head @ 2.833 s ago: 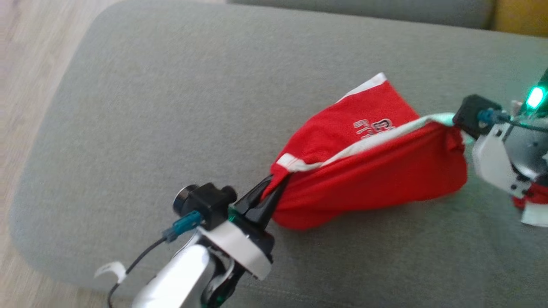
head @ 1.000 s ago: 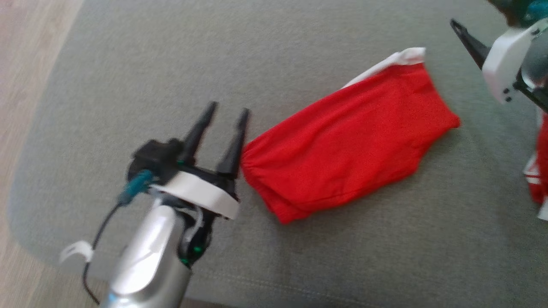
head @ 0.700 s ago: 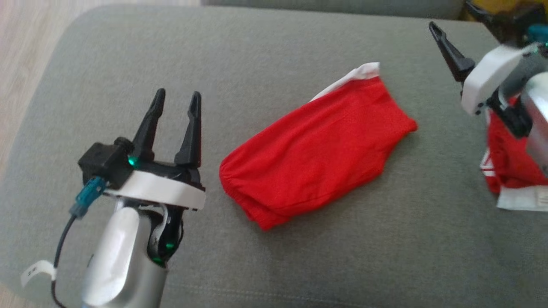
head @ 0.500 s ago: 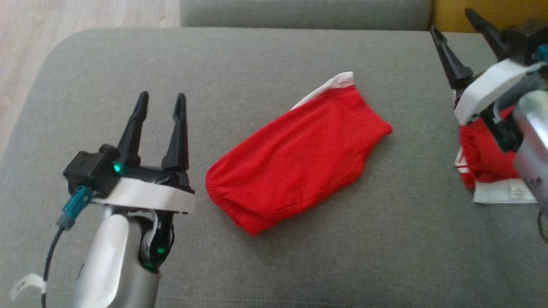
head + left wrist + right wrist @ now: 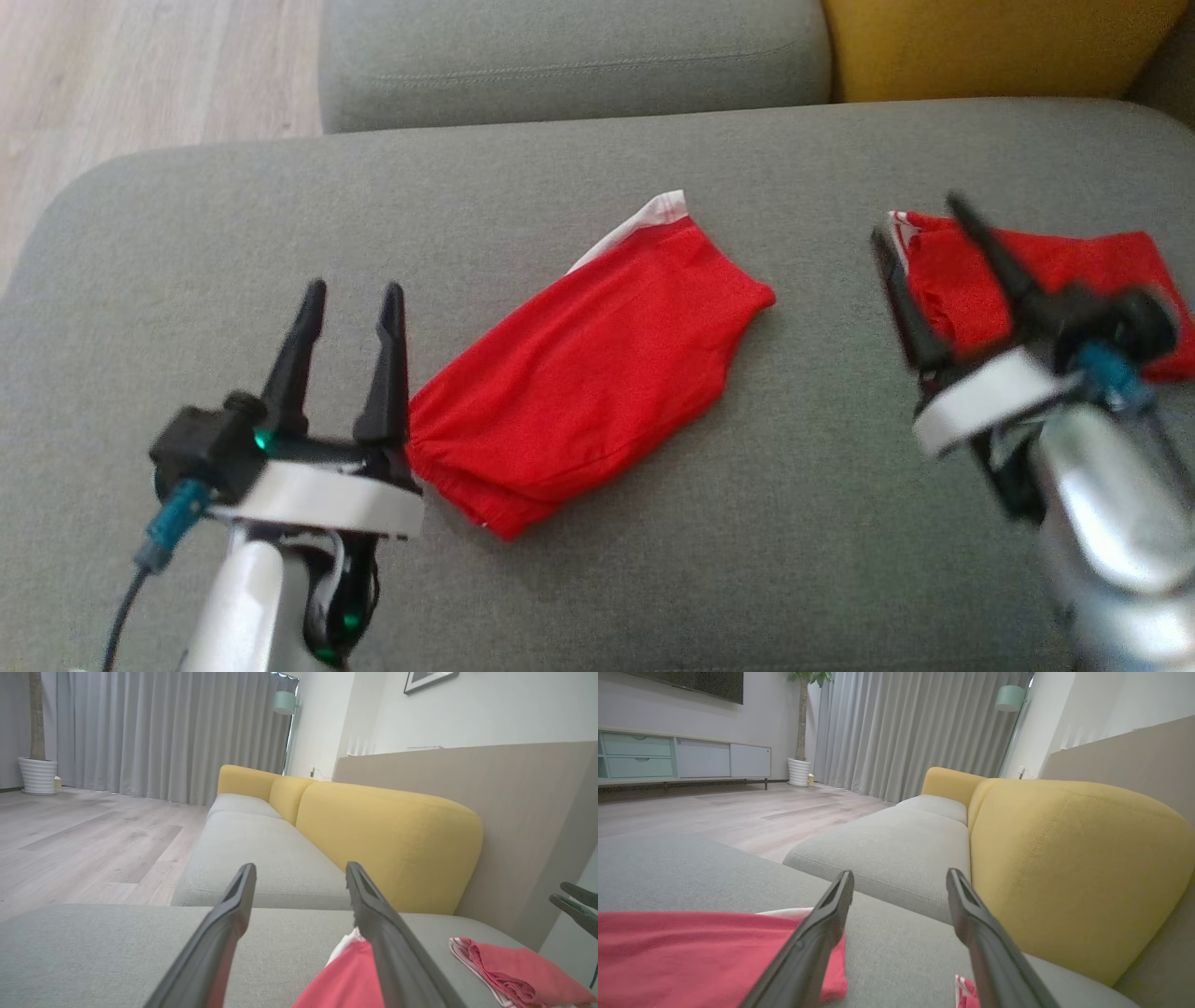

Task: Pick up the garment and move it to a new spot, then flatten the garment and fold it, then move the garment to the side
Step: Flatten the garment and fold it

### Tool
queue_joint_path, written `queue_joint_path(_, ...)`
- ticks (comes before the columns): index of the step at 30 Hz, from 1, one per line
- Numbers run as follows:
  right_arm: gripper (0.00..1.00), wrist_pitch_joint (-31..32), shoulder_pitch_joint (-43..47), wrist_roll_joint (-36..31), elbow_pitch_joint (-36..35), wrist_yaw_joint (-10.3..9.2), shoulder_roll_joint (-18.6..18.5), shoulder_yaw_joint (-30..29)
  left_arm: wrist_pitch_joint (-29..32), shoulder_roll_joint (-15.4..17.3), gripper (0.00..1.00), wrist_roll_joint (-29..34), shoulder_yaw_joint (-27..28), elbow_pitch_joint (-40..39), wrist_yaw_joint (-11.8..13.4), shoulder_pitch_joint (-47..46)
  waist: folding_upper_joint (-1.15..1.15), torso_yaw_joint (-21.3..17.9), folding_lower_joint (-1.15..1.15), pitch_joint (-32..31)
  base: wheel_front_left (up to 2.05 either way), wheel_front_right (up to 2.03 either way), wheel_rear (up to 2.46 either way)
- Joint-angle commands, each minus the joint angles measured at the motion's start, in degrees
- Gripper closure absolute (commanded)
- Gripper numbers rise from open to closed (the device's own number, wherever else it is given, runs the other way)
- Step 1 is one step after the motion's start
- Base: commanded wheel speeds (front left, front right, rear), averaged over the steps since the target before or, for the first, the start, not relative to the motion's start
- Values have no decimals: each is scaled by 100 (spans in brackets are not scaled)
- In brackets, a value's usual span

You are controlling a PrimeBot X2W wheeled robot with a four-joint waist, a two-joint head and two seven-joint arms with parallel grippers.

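Currently we find the folded red garment (image 5: 588, 359) lying mid-seat on the grey sofa (image 5: 233, 243), left gripper (image 5: 355, 287) empty, fingers apart beside it, right gripper (image 5: 918, 220) likewise spread near another red cloth (image 5: 1083, 266)

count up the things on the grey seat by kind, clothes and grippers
red garments: 2 (folded garment in the middle, second garment to its right)
grippers: 2 (left gripper, right gripper, both open, holding nothing)
total: 4
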Motion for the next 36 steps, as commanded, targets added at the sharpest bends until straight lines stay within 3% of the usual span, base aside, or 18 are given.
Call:
queue_joint_path(1, 0, 17, 334, -354, -515, -6, 257, -267, -29, 27, 0, 115, 140, -230, -54, -53, 0, -61, 0, -57, 0, 0, 0)
queue_joint_path(4, 0, 153, 961, -929, -1099, -6, 588, -626, -29, 23, 0, 281, 118, -212, -65, 186, 0, -111, 0, -93, 0, 0, 0)
queue_joint_path(10, 0, 357, 1766, -1450, -1765, -6, 1033, -1036, -29, 14, 0, 396, 128, -242, 7, 533, 0, -146, 0, -111, 0, 0, 0)
queue_joint_path(19, 0, 662, 2175, -1627, -2189, -6, 1235, -1217, -29, 12, 0, 342, -36, -266, 72, 562, 0, -26, 0, 2, 0, 0, 0)
queue_joint_path(22, 0, 894, 2091, -1178, -2131, -6, 1398, -1290, -29, 11, 0, 334, -86, -282, 56, 440, 0, 67, 0, 141, 0, 0, 0)
queue_joint_path(27, 0, 1580, 1634, 227, -1739, -6, 1545, -1514, -29, 11, 0, 298, -222, -242, 23, 298, 0, 304, 0, 432, 0, 0, 0)
queue_joint_path(31, 0, 2041, 1124, 1759, -1129, -6, 1551, -1738, -29, 11, 0, 248, -372, -190, 2, 171, 0, 586, 0, 670, 0, 0, 0)
queue_joint_path(36, 0, 2292, 409, 2800, -63, -6, 1553, -1758, -29, 11, 0, 349, -508, -115, 5, 44, 0, 891, 0, 908, 0, 0, 0)
